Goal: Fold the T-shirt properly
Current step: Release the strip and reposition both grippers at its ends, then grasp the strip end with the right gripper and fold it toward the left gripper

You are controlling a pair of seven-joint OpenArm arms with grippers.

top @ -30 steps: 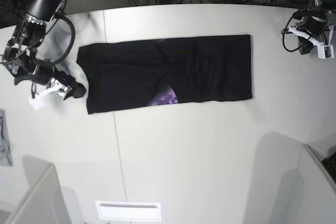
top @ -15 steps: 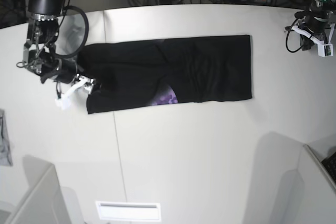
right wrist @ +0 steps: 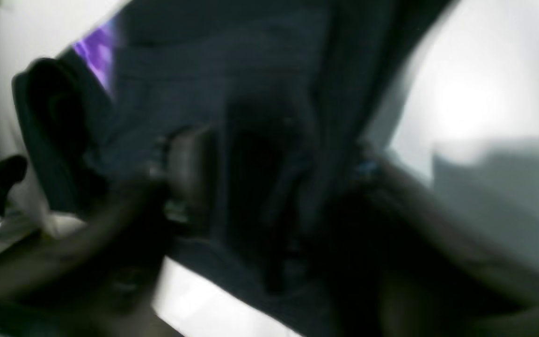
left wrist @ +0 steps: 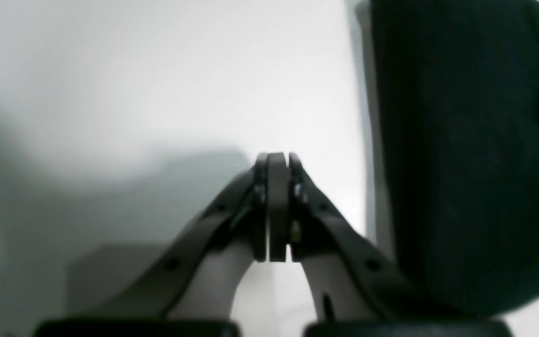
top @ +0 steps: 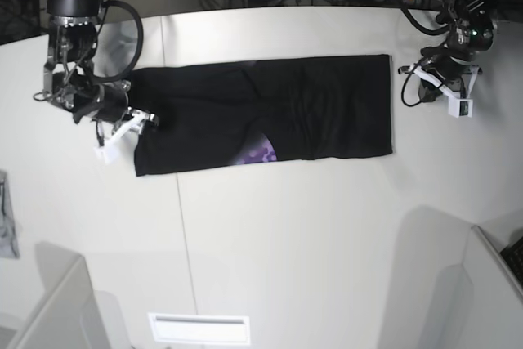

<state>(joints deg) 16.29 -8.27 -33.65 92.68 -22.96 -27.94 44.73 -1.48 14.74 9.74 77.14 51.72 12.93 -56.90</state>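
A large black short-sleeved cloth T-shirt [top: 270, 114] lies flat as a long folded band across the white tabletop [top: 310, 234], a patch of purple print [top: 258, 154] peeking from its near edge. The right pincer [top: 137, 123] sits at the band's end on the view's left. The left pincer [top: 448, 91] hovers just beyond the opposite end, apart from the cloth.

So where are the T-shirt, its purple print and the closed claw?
T-shirt [top: 327, 108], base view, plain black middle.
purple print [top: 260, 153], base view, patch by the near hem.
left gripper [left wrist: 276, 161], left wrist view, fingertips pressed together.
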